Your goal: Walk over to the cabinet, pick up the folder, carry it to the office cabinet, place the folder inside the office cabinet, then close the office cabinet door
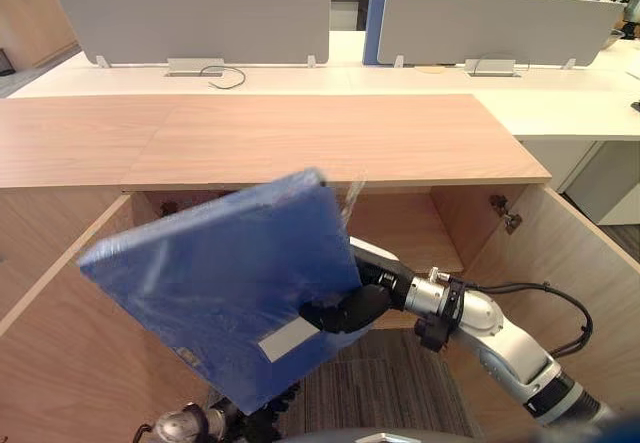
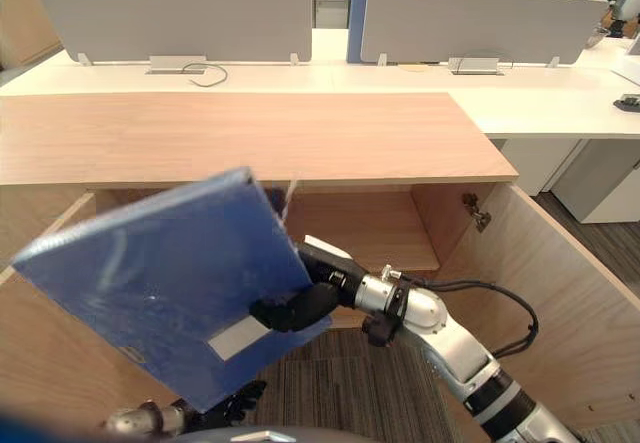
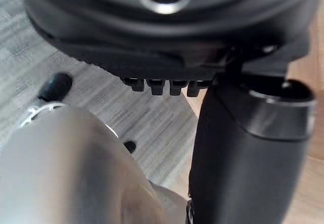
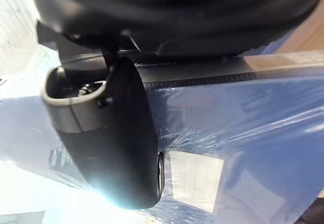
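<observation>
my right hand [image 1: 345, 313] grips the blue folder [image 1: 200, 283] by its edge, tilted, i think, to slip into the open cabinet [image 1: 400, 228].

I find no legible text, number or sign in any view. The folder [image 1: 200, 273] carries one white label [image 1: 290, 340] on its cover; I can make out no writing on it.

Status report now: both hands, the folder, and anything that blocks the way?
Right hand shut on blue plastic-wrapped folder, tilted, before light wooden office cabinet. Left hand low. Cabinet doors open, nothing blocking seen.
</observation>
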